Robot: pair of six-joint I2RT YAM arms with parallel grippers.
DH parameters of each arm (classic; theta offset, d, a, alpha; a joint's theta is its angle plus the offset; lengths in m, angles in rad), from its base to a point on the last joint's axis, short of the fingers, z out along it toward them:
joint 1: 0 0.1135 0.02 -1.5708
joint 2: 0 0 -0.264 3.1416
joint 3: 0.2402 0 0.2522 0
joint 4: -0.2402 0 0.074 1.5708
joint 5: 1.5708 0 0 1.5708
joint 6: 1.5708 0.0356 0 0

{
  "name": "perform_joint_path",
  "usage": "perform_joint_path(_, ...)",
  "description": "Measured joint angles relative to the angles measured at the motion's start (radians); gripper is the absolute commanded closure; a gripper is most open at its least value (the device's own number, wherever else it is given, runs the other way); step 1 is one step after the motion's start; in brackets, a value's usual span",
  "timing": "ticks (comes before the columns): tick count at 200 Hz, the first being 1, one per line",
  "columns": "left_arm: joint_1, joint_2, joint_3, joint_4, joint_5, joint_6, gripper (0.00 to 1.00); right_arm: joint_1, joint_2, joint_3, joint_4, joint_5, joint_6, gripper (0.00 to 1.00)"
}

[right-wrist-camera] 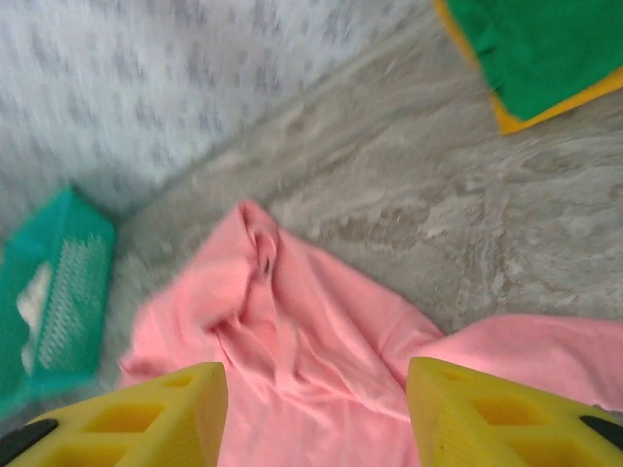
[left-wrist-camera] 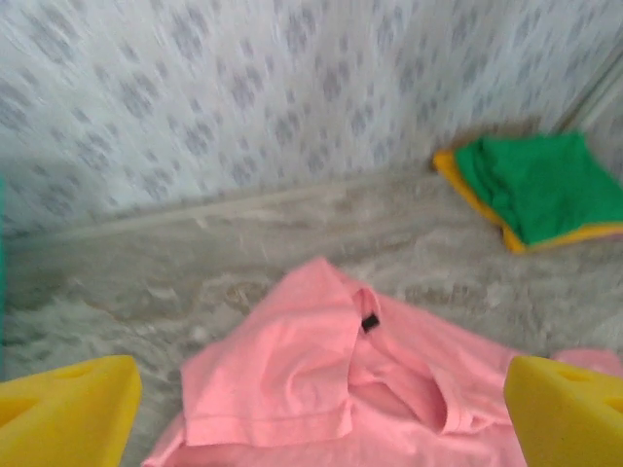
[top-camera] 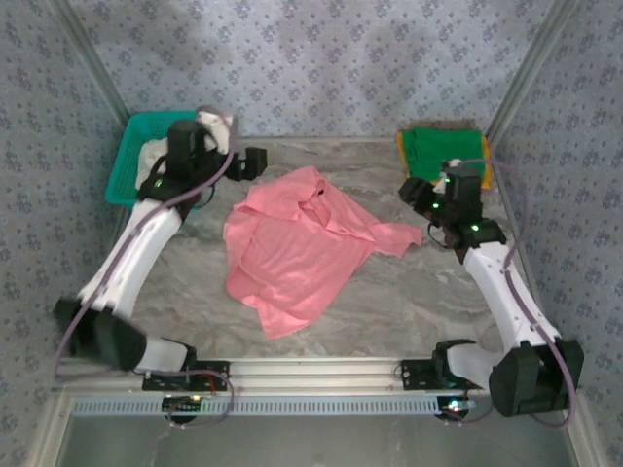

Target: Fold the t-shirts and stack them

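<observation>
Tabletop (top-camera: 419, 292) is grey marbled, flat, w/ an aluminium rail (top-camera: 311, 371) along the near edge; walls (top-camera: 321, 58) on three sides carry a blue-grey floral print; metal posts in the far corners.

Count: 3 t-shirts, 1 basket, 2 arms.

Salmon-pink shirt (top-camera: 292, 243) lies loose and rumpled at table centre, collar toward the far wall, one sleeve reaching right; green shirt (top-camera: 443, 146) sits folded on the orange-yellow shirt (right-wrist-camera: 506, 119) in the far right corner, well apart from the pink one; teal basket (top-camera: 131, 161) in the far left corner, some white cloth (top-camera: 156, 156) in it.

Left gripper (top-camera: 251, 163) hangs near the basket, just beyond the pink shirt's far left edge; jaws spread wide, nothing btwn them.

Right gripper (top-camera: 419, 195) hangs by the pink sleeve, near the folded pair; jaws apart, nothing held; it doesn't touch the cloth.
</observation>
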Motion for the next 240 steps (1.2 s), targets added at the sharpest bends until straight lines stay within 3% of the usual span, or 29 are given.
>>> perform_joint_path(13,-0.006,-0.025,-0.11,0.04,0.0,-0.016,0.1,0.097,0.1,0.038,-0.032,0.013,-0.116,0.35)
perform_joint_path(36,-0.032,0.087,-0.249,0.042,-0.024,-0.065,0.1,0.283,0.298,0.177,-0.102,0.111,-0.291,0.31)
perform_joint_path(54,-0.065,0.15,-0.333,0.003,-0.063,-0.107,0.07,0.357,0.448,0.328,-0.149,0.161,-0.351,0.3)
perform_joint_path(84,-0.084,0.156,-0.388,-0.015,-0.146,-0.148,0.07,0.346,0.65,0.509,-0.192,0.17,-0.369,0.29)
perform_joint_path(116,-0.047,0.176,-0.429,0.037,-0.211,-0.185,0.15,0.312,0.852,0.67,-0.26,0.171,-0.369,0.32)
perform_joint_path(144,-0.019,0.259,-0.444,0.072,-0.229,-0.204,0.2,0.285,0.932,0.707,-0.273,0.145,-0.358,0.48)
perform_joint_path(168,-0.018,0.338,-0.444,0.093,-0.23,-0.219,0.41,0.267,0.951,0.708,-0.272,0.117,-0.343,0.73)
perform_joint_path(194,-0.014,0.365,-0.439,0.104,-0.253,-0.224,0.83,0.252,0.955,0.711,-0.27,0.11,-0.318,0.9)
perform_joint_path(207,-0.007,0.365,-0.439,0.101,-0.265,-0.227,0.91,0.244,0.955,0.71,-0.268,0.109,-0.305,1.0)
perform_joint_path(220,-0.001,0.359,-0.439,0.096,-0.278,-0.232,1.0,0.229,0.953,0.698,-0.256,0.107,-0.287,1.0)
perform_joint_path(240,0.013,0.328,-0.439,0.068,-0.307,-0.242,1.0,0.189,0.922,0.633,-0.225,0.106,-0.255,1.0)
